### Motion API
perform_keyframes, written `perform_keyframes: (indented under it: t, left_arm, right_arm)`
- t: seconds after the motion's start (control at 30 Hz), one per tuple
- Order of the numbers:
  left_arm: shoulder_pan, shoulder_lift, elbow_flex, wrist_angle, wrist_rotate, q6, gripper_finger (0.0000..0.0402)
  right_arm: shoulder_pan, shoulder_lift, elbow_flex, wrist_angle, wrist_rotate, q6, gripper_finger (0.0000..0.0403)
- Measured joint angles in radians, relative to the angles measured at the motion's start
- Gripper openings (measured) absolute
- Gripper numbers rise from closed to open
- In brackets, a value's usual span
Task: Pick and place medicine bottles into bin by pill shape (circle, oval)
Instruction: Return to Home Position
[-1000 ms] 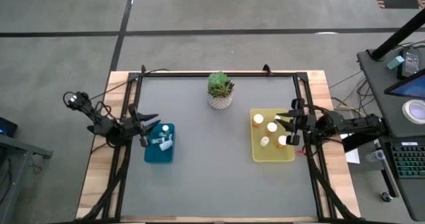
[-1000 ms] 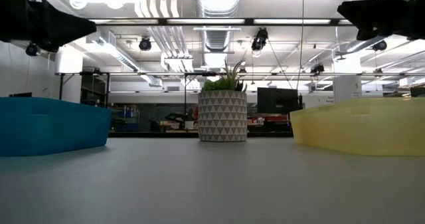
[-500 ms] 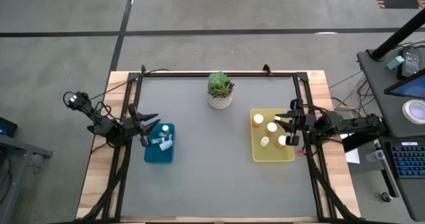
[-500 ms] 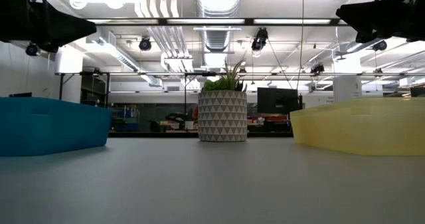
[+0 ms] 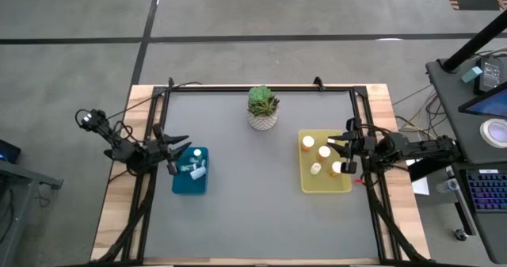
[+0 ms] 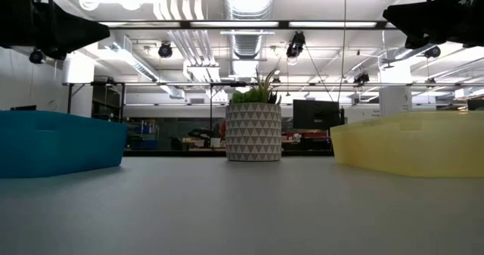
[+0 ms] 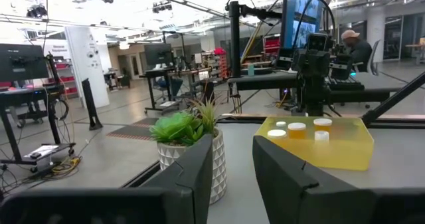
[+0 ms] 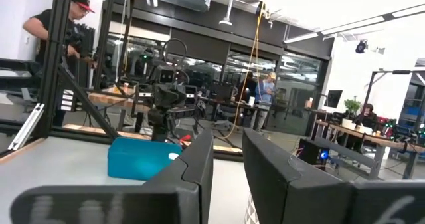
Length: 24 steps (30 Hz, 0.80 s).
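The medicine bottles lie in two bins. Up to three white ones [image 5: 196, 165] are in the blue bin [image 5: 179, 181] at the table's left. Several white-capped, partly amber ones [image 5: 323, 152] stand in the yellow bin [image 5: 343, 184] at the right, their caps [image 7: 297, 126] showing in the left wrist view. My left gripper [image 5: 176, 154] hovers at the blue bin's left edge, held about level, its fingers [image 7: 199, 174] slightly apart with nothing between them. My right gripper [image 5: 341, 154] hovers over the yellow bin's right side, its fingers [image 8: 199, 167] also a little apart and empty.
A white patterned pot with a green succulent [image 5: 262, 108] stands at the table's far middle. A dark frame [image 5: 261, 87] runs along the table's edges. A desk with a keyboard [image 5: 483, 188] is off to the right. People [image 8: 60, 31] stand in the room beyond.
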Motion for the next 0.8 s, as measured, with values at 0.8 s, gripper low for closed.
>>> perform_keyframes:
  t: [0.8]
  left_arm:
    - [0.000,0.000,0.000,0.000,0.000,0.000,0.0091]
  right_arm:
    - [0.000,0.000,0.000,0.000,0.000,0.000,0.0070]
